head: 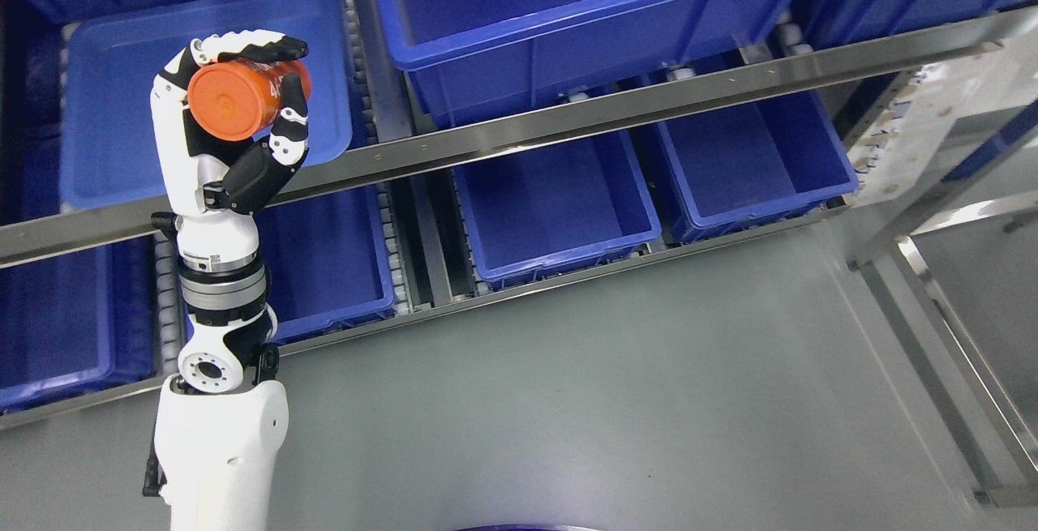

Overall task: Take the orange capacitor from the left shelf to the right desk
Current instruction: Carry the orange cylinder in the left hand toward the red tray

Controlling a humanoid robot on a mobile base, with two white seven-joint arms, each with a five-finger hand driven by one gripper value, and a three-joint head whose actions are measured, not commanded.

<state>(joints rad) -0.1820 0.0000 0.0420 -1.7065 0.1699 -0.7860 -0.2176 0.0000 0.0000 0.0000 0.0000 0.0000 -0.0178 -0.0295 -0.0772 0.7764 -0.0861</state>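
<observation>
My left hand (251, 85) is raised in front of the shelf at the upper left and is shut on the orange capacitor (239, 100), a short orange cylinder with its round end facing the camera. The fingers (272, 50) wrap over its top and the thumb presses its right side. The hand holds it in the air in front of a blue bin (113, 109) on the upper shelf level. The left arm (219, 417) comes up from the bottom left. The right arm is not in view.
Several blue bins stand on the steel shelf, one large (568, 20) at the top middle and others (559, 215) on the lower level. A steel rail (568, 122) crosses the shelf front. A metal frame (932, 271) stands at the right. Grey floor (608, 401) lies below.
</observation>
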